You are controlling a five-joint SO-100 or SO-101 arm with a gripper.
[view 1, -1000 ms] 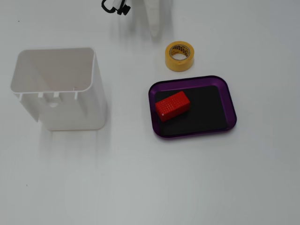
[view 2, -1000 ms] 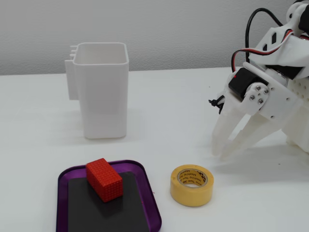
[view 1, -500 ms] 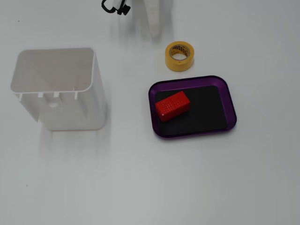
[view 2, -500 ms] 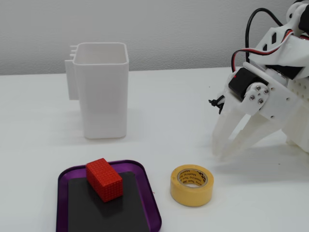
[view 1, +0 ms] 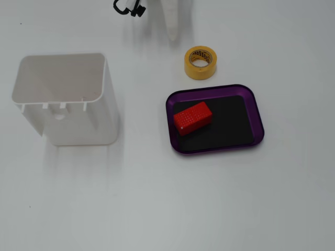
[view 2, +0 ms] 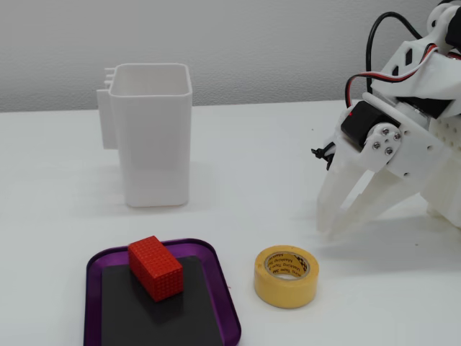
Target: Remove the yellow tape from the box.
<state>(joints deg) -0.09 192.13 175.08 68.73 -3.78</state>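
The yellow tape stands flat on the white table, outside the box and just beyond its far edge; in the other fixed view it sits to the right of the box. The box, a purple tray with a black floor, holds only a red block; both also show in the other fixed view, tray and block. My gripper hangs tip-down above the table behind the tape, apart from it, its fingertips together and nothing between them. In the top-down fixed view only its white tip shows.
A tall white plastic container stands open-topped to the left of the tray; it also shows in the other fixed view. The arm's body with its cables fills the right side. The table is plain white.
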